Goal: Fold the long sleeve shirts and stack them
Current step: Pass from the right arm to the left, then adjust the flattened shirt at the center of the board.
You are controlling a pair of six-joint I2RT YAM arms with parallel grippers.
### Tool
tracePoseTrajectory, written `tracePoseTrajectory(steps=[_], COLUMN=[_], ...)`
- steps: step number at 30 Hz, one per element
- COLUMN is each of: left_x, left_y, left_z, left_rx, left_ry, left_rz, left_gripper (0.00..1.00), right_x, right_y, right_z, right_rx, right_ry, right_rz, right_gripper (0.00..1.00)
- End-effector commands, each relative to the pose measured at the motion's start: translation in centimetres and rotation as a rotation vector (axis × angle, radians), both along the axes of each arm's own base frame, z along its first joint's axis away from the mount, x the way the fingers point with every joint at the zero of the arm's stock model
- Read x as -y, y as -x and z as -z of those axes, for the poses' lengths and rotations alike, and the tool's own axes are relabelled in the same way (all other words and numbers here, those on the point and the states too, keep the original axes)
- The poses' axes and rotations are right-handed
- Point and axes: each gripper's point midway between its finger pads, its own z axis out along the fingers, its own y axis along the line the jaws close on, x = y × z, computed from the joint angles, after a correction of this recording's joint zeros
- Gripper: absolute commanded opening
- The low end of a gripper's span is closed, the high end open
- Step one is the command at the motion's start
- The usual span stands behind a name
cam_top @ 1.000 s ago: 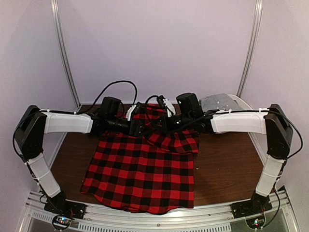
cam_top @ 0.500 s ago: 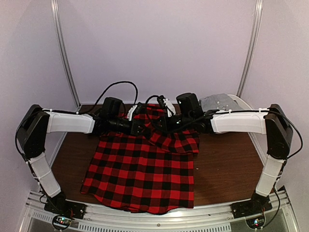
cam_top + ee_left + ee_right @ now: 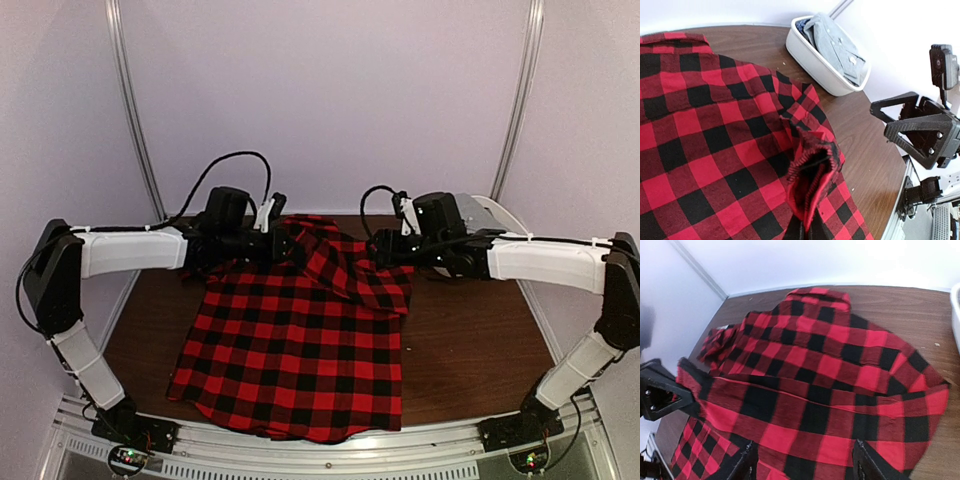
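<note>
Arm links: the left arm point(image 3: 130, 250) and right arm point(image 3: 545, 262) had white shells and black joint housings.
Cables: a black cable point(image 3: 215, 170) looped above each wrist.
Right gripper point(image 3: 888, 120): black, with angular open-framed fingers and small screw heads.
Bases point(image 3: 130, 428): black.

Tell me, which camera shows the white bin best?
Left wrist: the bin shows nearly whole, grey clothes inside. In the top view the right arm hides most of it; the right wrist catches only a sliver of rim at the picture's edge.
</note>
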Motion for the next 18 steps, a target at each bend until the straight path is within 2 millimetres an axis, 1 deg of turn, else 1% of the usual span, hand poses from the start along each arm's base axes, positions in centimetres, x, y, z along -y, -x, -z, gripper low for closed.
tracePoseTrajectory(steps=[1, 3, 5, 8, 10, 14, 18], left_x=[-1.2, -1.9, -2.8, -4.3, -5.3, -7.4, -9.4], left_y=[-2.3, -2.9, -3.2, -4.0, -4.5, -5.1, -5.5], left_z=[-5.2, -6.1, -6.3, -6.8, -6.7, -6.3, -5.4], left_rx=[0.115, 0.139, 0.136, 0.149, 0.144, 0.134, 0.121], left_ry=[0.003, 0.000, -0.017, -0.031, -0.043, -0.061, -0.092], left_rz=[-0.130, -0.163, -0.190, -0.233, -0.254, -0.291, -0.331], left_gripper=[0.00, 0.00, 0.00, 0.00, 0.00, 0.00, 0.00], right_x=[5.8, 7.6, 9.1, 10.3, 10.6, 10.5, 10.1], right_y=[0.0, 0.5, 0.9, 1.3, 1.4, 1.3, 1.0], right_z=[0.8, 2.0, 3.4, 5.0, 5.8, 7.3, 8.5], right_rx=[-0.030, -0.054, -0.087, -0.123, -0.134, -0.165, -0.185], right_ry=[0.051, 0.071, 0.078, 0.078, 0.075, 0.090, 0.095], right_rz=[0.232, 0.284, 0.320, 0.342, 0.347, 0.346, 0.340], right_gripper=[0.66, 0.68, 0.71, 0.75, 0.78, 0.79, 0.79])
